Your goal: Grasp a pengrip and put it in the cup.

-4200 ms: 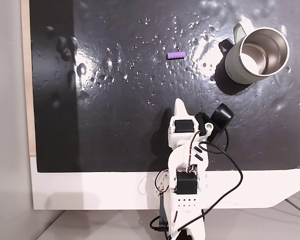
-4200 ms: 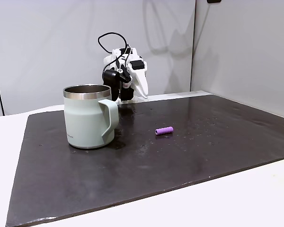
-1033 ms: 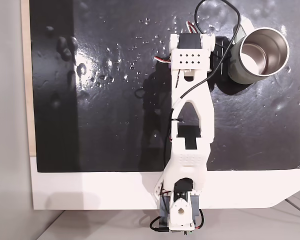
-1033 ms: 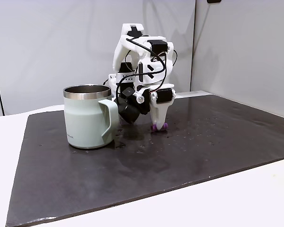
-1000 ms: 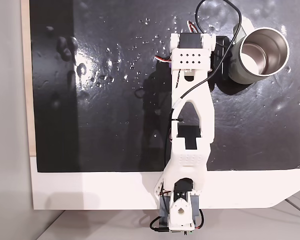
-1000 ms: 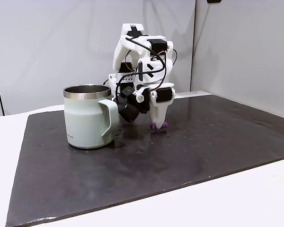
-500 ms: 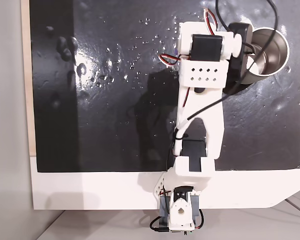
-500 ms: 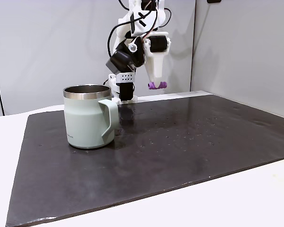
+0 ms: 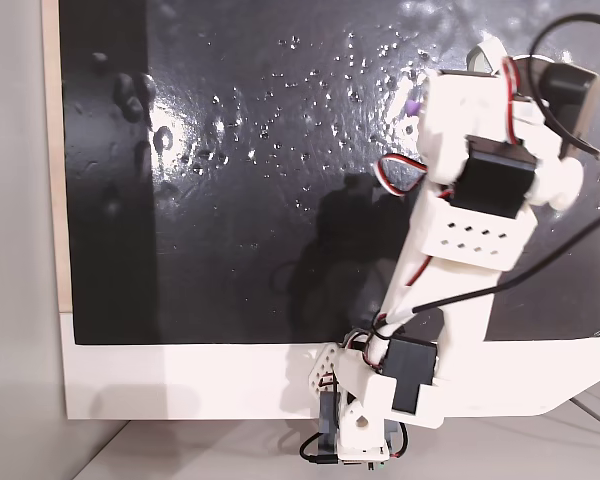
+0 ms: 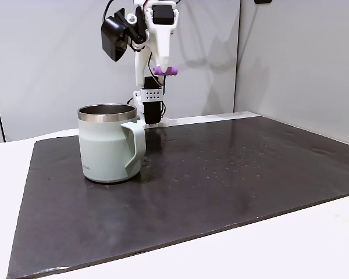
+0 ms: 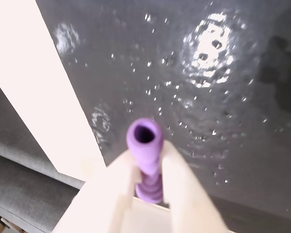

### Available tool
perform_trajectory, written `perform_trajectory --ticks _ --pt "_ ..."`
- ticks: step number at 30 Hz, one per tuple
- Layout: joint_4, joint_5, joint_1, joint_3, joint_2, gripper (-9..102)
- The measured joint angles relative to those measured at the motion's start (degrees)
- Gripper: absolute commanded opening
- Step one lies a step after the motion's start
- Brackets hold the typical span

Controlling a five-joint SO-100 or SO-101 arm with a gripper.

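Claw [image 10: 164, 70] grips the pengrip [image 10: 165, 71] crosswise, its long axis level (the wrist view looks down its bore), high above the surface [image 10: 232, 174]. The cup [image 10: 109, 143] stands below, toward the surface's left edge in that fixed view, so the carry runs that way.

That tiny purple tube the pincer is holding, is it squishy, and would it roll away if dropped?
Probably soft: the small purple ribbed hollow tube looks rubbery. It seems light, held aloft by the white pincer. Being cylindrical, it would likely roll on the dark mat.
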Motion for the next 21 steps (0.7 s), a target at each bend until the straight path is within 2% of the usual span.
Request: perform_trajectory --ticks 10,21 --pt "0.00 -6.33 11.43 2.02 1.05 0" --pt "0.00 -7.47 15.21 -9.05 -8.53 0"
